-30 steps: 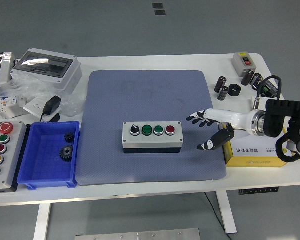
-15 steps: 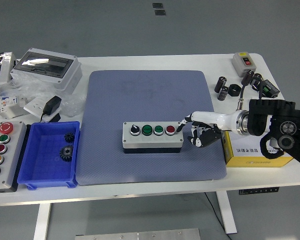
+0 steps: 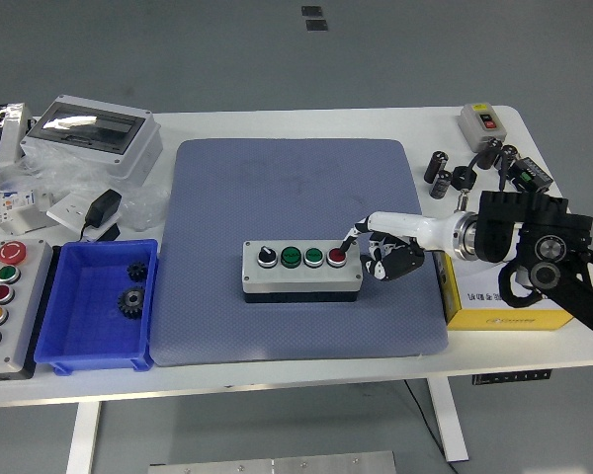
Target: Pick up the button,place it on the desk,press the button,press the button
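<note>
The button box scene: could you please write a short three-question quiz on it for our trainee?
1. True or false: the right hand has one finger stretched out to the red button on the button box.
2. How many gears lie in the blue bin?
3. The button box sits on: A) the yellow box, B) the grey mat, C) the bare table.

Key: 1 true; 2 two; 3 B.

Grey button box (image 3: 301, 270), black selector, two green, one red button, flat on mat
</note>
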Robot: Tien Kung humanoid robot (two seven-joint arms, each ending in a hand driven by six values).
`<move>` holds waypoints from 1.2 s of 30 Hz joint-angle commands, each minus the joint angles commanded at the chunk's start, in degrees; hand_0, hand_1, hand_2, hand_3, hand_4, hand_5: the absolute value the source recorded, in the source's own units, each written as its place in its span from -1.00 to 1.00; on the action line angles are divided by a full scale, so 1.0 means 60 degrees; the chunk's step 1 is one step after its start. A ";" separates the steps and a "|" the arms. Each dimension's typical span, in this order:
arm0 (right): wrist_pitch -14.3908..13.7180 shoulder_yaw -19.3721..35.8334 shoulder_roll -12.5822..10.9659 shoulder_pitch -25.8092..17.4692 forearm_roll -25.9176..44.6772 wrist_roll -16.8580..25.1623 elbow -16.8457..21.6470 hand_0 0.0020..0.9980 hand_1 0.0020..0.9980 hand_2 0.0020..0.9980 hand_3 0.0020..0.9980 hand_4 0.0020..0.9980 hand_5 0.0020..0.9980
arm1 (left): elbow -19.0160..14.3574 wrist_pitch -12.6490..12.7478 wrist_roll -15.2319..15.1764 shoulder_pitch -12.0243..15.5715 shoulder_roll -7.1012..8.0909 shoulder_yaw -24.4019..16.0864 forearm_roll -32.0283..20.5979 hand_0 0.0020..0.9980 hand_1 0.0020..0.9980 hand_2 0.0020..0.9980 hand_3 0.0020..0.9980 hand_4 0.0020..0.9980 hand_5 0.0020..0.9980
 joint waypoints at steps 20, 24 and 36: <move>-0.0320 0.1050 -0.0147 -0.0455 0.1158 0.0957 0.0572 -1.00 -0.79 -0.52 0.51 -0.48 -0.94 | 0.0000 0.0008 -0.0002 0.0027 -0.0019 0.0001 -0.0014 0.20 0.20 0.05 0.20 0.24 -0.65; -0.0873 0.1784 -0.0052 -0.0760 0.1632 0.1604 0.0616 -1.00 -0.79 -0.52 0.51 -0.48 -0.94 | 0.0000 0.0005 -0.0007 0.0029 -0.0029 0.0010 -0.0008 0.20 0.20 0.05 0.20 0.24 -0.65; -0.3767 0.3608 0.1687 -0.2500 0.2193 0.3854 -0.1397 -0.97 -0.68 -0.47 0.48 -0.42 -0.95 | 0.0000 0.0003 -0.0034 0.0080 -0.0125 0.0025 0.0015 0.20 0.20 0.04 0.20 0.24 -0.65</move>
